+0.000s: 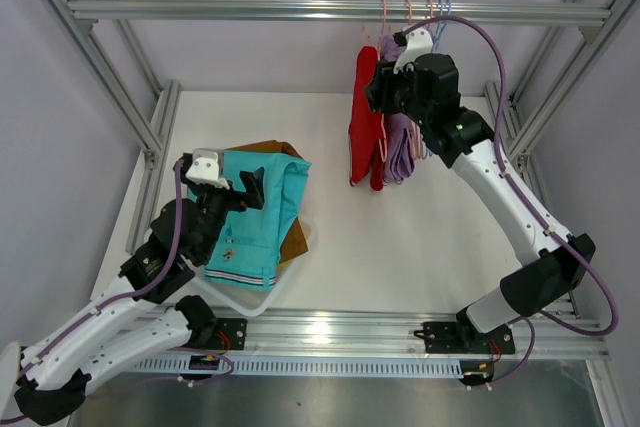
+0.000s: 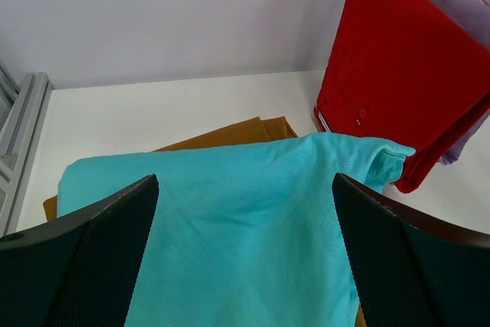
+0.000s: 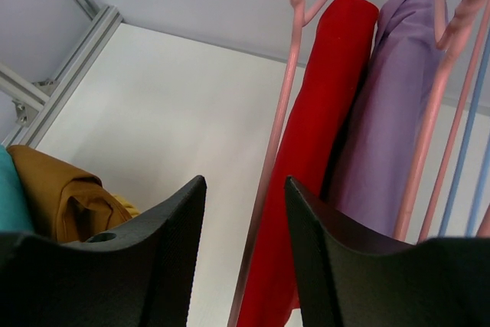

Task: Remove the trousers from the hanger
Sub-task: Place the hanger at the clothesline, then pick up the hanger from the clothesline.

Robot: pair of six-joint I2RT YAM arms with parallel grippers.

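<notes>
1. Top external view: the red trousers (image 1: 365, 132) hang folded over a pink hanger (image 1: 384, 27) on the top rail (image 1: 250, 10). The lilac trousers (image 1: 402, 142) hang just to their right.
2. The right gripper (image 1: 383, 92) is at the upper part of the red trousers and leaves their top fold in view. Its arm crosses in front of the lilac pair.
3. In the right wrist view its fingers (image 3: 176, 220) stand partly apart. The pink hanger wire runs behind the gap and nothing is pinched.
4. A blue hanger (image 3: 467, 135) hangs further right of the red trousers, cut off by the frame edge.
5. Well left of the red trousers, the teal trousers (image 1: 255, 212) lie on the brown trousers (image 1: 296, 237) in a white tray (image 1: 245, 299), striped waistband nearest the arms.
6. The left gripper (image 1: 250, 187) hangs over the teal pair, fingers spread wide and holding nothing.
7. The yellow trousers (image 3: 129, 206) show only as a sliver under the brown ones. The pile hides most of the tray. The left fingers do not touch the cloth.
</notes>
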